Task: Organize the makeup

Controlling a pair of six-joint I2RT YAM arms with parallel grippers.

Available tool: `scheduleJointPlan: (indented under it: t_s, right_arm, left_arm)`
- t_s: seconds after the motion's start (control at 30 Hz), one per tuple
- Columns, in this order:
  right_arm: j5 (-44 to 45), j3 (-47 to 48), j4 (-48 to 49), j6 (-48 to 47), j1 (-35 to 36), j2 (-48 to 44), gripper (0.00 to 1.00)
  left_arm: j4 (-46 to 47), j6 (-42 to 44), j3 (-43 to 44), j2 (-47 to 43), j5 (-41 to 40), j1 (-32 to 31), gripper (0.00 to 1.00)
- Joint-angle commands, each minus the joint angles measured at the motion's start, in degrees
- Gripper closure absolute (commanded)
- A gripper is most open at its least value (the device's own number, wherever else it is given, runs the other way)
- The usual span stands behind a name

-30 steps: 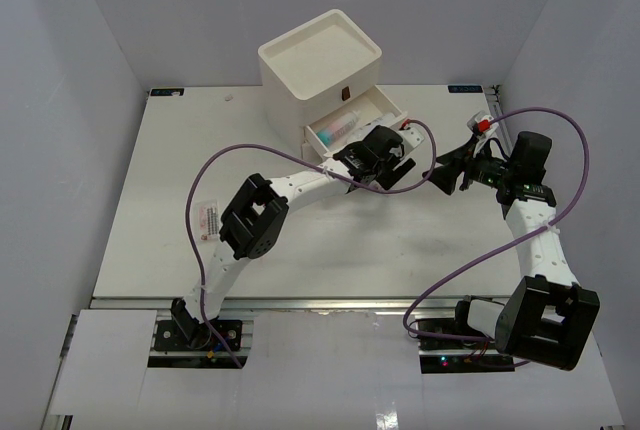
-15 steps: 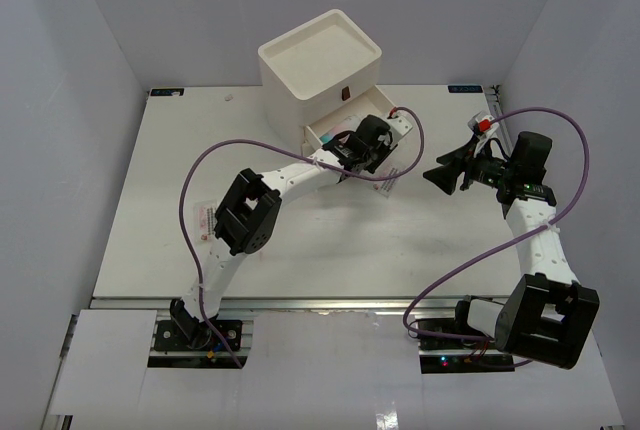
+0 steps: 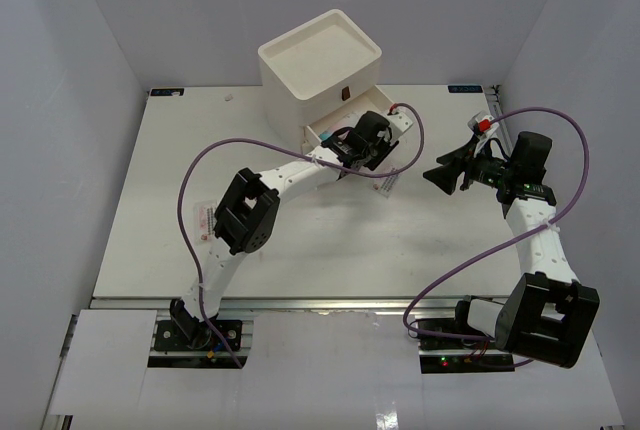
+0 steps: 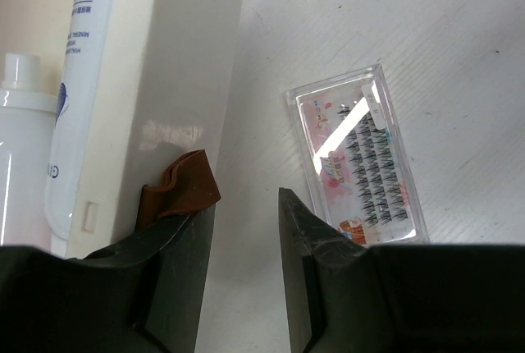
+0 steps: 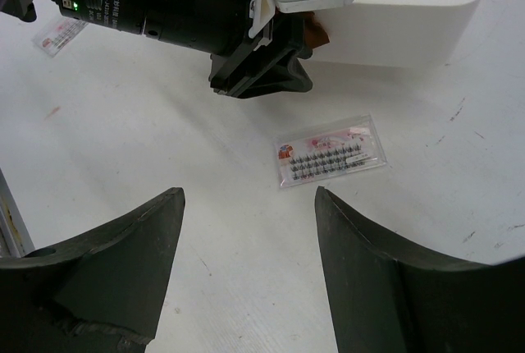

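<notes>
The white three-drawer box [image 3: 320,60] stands at the back with its middle drawer [image 3: 345,130] pulled out. My left gripper [image 3: 362,148] is at the drawer front, open and empty [image 4: 244,201]. Its left fingertip [image 4: 184,230] touches the dark red handle [image 4: 176,189], which is not between the jaws. Inside the drawer lie a white bottle [image 4: 25,148] and a white printed tube [image 4: 82,82]. A clear red-printed lash packet [image 4: 357,160] lies on the table beside the drawer [image 3: 388,182]. My right gripper [image 3: 442,175] hovers wide open to the right of that packet [image 5: 330,162]. No sponges show.
A second flat packet [image 3: 200,218] lies at the table's left, also in the right wrist view [image 5: 61,34]. The left arm's wrist [image 5: 180,0] hangs over the drawer front [image 5: 402,37]. White walls enclose the table [image 3: 300,260].
</notes>
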Motion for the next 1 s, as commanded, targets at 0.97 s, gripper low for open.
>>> scheduleJointPlan:
  t_s: [0.97]
  right_arm:
    - [-1.5, -0.8, 1.5, 0.2, -0.8, 0.5, 0.29]
  left_arm:
    - [6.4, 0.3, 5.6, -2.9, -5.1, 9.1, 0.24]
